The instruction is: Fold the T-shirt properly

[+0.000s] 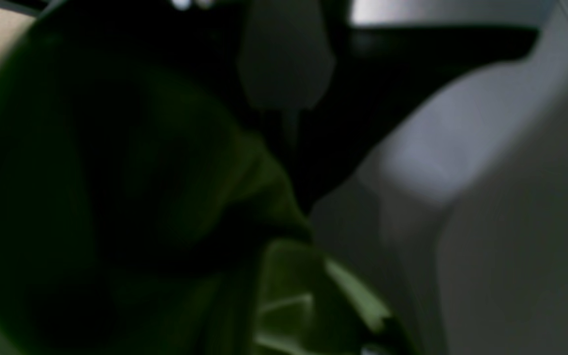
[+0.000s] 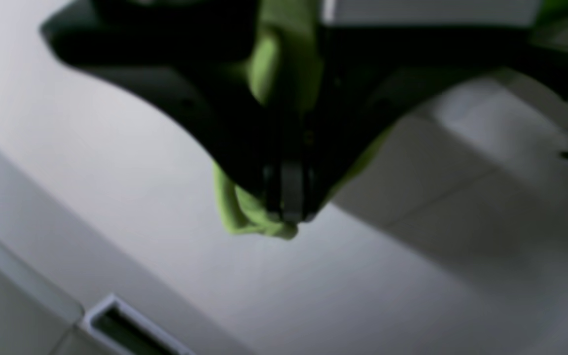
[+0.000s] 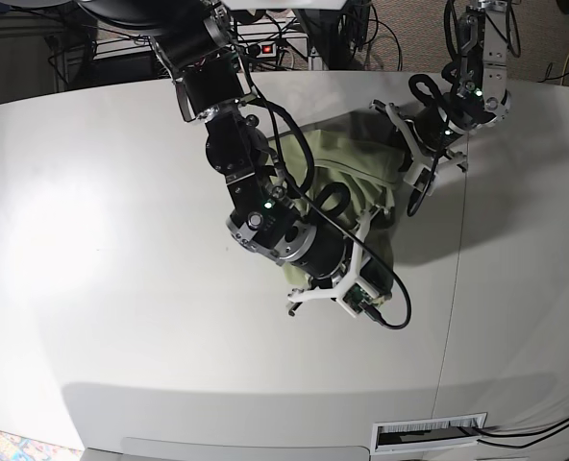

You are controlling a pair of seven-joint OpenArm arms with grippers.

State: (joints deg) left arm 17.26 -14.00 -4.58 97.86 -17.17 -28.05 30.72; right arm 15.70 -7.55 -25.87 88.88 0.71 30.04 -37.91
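T-shirt (image 3: 347, 163) lies bunched on the white table (image 3: 102, 240), both arms overhanging.

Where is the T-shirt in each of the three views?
Left wrist: T-shirt fills the left half, dark and blurred.
Right wrist: a green bunch at centre, pinched in the right gripper.
Base: upper centre on the table, stretched between both arms.
Shared landmark: the white table surface.

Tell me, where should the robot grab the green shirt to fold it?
Probably by its edges, coming down from above. The T-shirt lies bunched on the table, so only pinched edges can spread it. The right gripper is shut on a bunched edge, and the left gripper is at the far side.
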